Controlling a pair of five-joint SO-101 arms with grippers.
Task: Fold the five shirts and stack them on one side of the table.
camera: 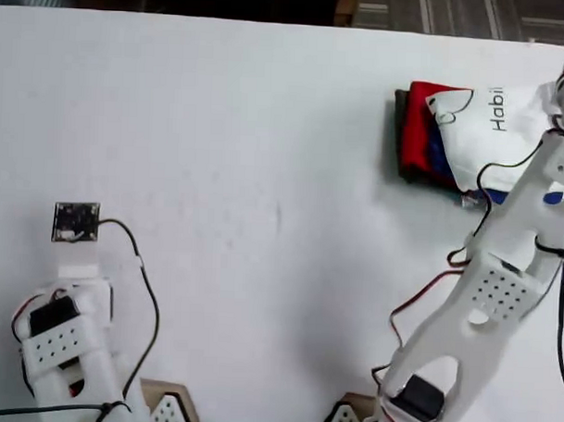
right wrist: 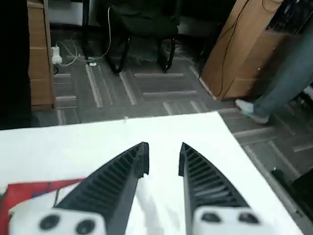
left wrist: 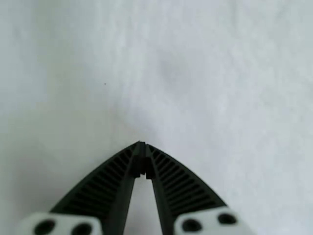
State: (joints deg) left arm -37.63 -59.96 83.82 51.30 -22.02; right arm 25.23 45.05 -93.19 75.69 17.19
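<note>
At the near edge, the left gripper (left wrist: 141,149) hangs close over the bare white table (camera: 220,125), its 2 fingers pressed together on nothing. The right gripper (right wrist: 163,151) is above the far right side, fingers apart and empty. Under that arm lies the stack of folded shirts (camera: 416,132), with a white shirt (camera: 479,144) on top of red, blue and dark layers.

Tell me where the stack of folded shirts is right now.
In the high view, the shirt stack lies by the right edge of the table, partly beneath the right arm.
</note>
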